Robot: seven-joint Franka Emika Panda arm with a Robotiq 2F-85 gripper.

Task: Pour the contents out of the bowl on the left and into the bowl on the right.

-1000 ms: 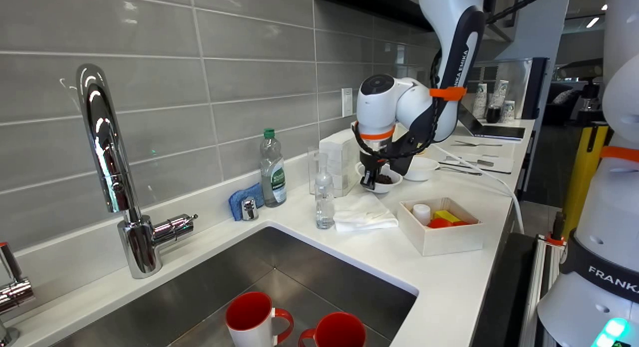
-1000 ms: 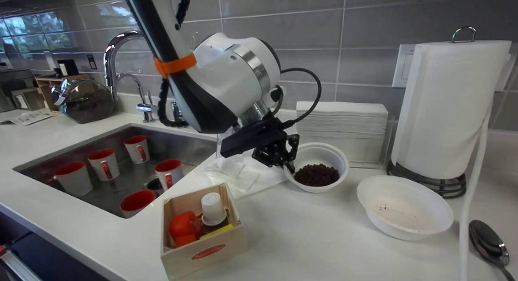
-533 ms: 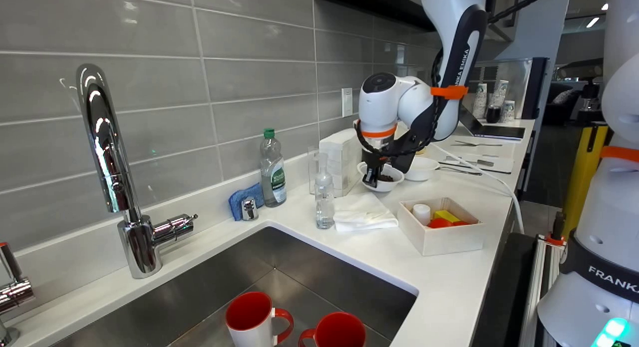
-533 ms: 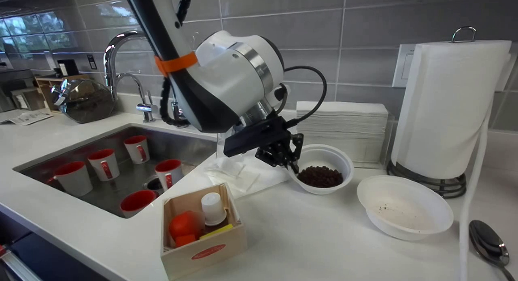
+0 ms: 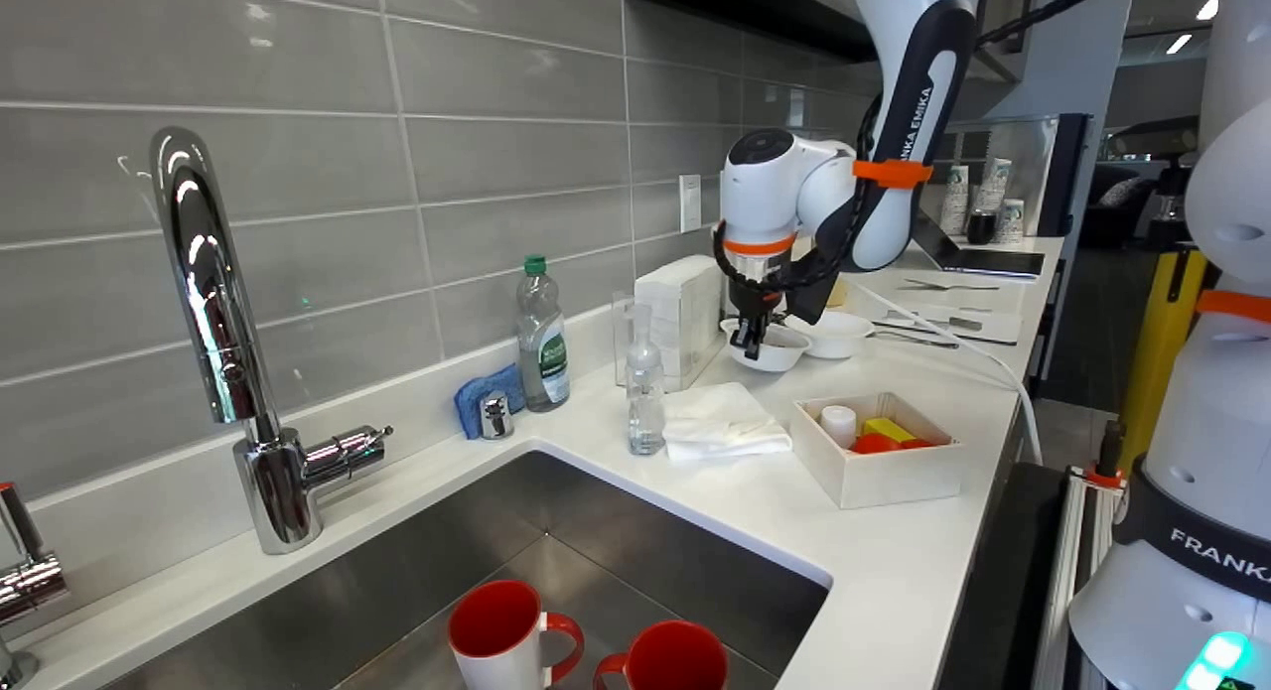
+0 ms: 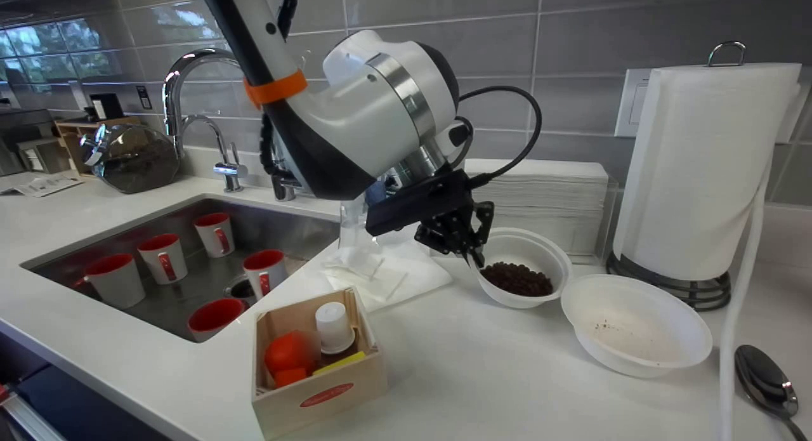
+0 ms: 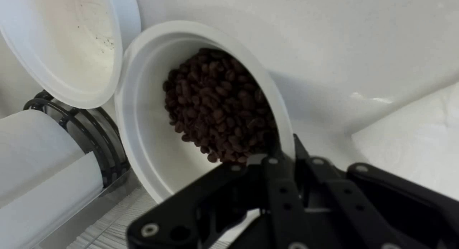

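Tilted white bowl (image 6: 539, 252) with dark brown beans (image 6: 517, 279), just beside another white bowl (image 6: 666, 317) with specks (image 6: 607, 327) inside

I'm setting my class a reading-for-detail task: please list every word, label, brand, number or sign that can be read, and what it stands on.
"...KA EMIKA": robot arm; first letters unclear.
"FRANK...": robot base; cut off by the picture edge.
Too small or blurred to read: the label on the green-capped bottle, the red oval on the wooden box, the printed cups.
No numbers readable.
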